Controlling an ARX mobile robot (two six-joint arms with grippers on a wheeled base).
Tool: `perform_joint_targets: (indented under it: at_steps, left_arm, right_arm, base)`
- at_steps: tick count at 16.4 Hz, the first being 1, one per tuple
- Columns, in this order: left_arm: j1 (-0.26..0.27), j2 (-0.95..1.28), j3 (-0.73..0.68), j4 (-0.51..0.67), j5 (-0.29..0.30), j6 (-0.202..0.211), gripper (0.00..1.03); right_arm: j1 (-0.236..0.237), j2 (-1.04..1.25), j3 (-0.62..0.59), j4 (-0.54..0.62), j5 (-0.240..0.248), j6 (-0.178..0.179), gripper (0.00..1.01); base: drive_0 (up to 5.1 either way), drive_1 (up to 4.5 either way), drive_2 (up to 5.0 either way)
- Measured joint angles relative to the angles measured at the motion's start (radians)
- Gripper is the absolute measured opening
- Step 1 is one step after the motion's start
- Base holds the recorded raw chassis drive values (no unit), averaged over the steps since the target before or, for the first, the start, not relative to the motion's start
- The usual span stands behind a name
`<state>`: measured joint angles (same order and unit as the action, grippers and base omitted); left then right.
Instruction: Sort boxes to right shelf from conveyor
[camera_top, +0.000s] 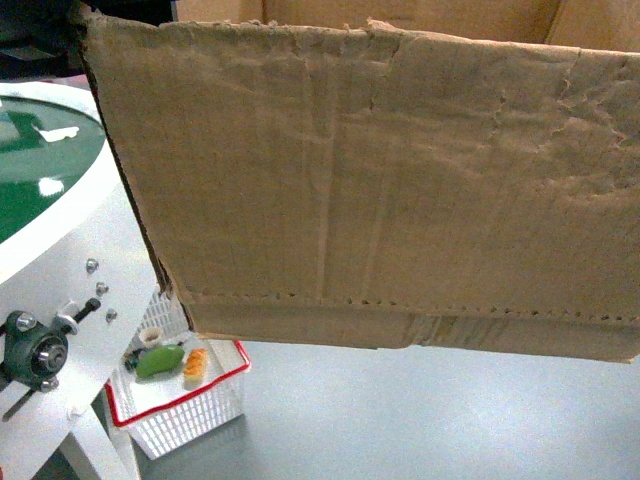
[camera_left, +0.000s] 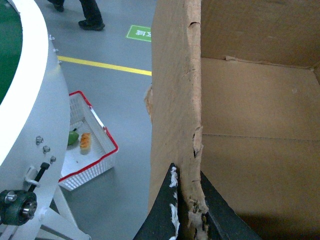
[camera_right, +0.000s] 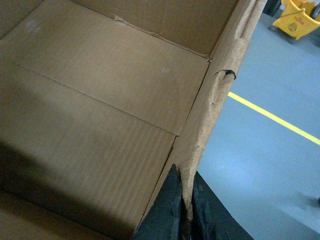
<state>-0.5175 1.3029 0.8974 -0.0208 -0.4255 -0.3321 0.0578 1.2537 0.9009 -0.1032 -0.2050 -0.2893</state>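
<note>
Head view, left to right: green conveyor (camera_top: 40, 170) with its white rim, a white basket (camera_top: 185, 395) with red trim on the floor beside it, then the cardboard box (camera_top: 400, 190) up off the floor, blocking nearly everything beyond. Left gripper (camera_left: 187, 200) pinches the box's left wall; right gripper (camera_right: 186, 200) pinches its right wall. Yellow floor line (camera_right: 272, 117) alongside.

One cardboard box (camera_top: 400, 180), one basket (camera_top: 190, 405)
</note>
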Motion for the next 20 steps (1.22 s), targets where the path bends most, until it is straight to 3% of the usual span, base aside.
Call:
perform_joint_targets:
  at_steps: [20]
  left_arm:
    - [0.007,-0.003,0.000,-0.004,-0.004,0.000,0.03]
  right_arm:
    - [0.006,0.001,0.000,0.003,0.001,0.000,0.02]
  base:
    - [-0.5,-0.53,-0.5]
